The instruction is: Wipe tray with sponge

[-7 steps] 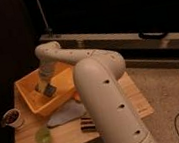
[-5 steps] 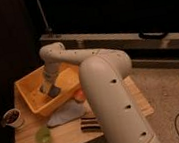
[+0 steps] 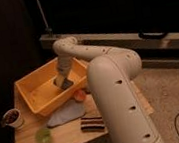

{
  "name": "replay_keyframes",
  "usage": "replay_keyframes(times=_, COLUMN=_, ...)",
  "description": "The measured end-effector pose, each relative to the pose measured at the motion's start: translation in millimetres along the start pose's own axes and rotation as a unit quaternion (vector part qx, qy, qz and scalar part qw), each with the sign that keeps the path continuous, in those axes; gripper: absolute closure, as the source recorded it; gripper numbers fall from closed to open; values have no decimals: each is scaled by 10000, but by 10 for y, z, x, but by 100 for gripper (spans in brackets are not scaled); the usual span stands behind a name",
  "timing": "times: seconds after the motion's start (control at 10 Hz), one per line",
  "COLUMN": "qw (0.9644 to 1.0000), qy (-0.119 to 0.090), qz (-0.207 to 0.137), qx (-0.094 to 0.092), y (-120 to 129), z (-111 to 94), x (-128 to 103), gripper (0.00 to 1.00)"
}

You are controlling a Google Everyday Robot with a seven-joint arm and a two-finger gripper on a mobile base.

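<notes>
The orange-yellow tray sits at the back left of the small wooden table. My gripper reaches down into the tray from the white arm and is near the tray's right side, low over the floor. The gripper is small and blocky, pale on top and dark below, above the tray floor; no sponge shows at its tip. The arm's wrist hides the upper part of the gripper.
A white cup stands at the table's left edge. A flat grey-white cloth lies in front of the tray, a green fruit and a dark striped block lie nearer. An orange round thing sits by the tray's corner.
The gripper has moved to the right above the tray floor, from the tray's middle toward its right wall. The arm has swung right with it.
</notes>
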Motion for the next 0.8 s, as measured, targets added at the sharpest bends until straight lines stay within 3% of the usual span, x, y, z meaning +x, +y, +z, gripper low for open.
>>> replay_keyframes(times=0.4, qw=9991, qy=119, qz=246, qx=320, y=-348, z=-144, x=-150, gripper=100)
replay_keyframes(times=0.6, qw=9992, qy=68, qz=223, qx=328, y=-378, z=-82, x=-342, gripper=100)
replay_keyframes(times=0.8, qw=9996, qy=-174, qz=19, qx=200, y=-316, z=1, x=-526, gripper=100)
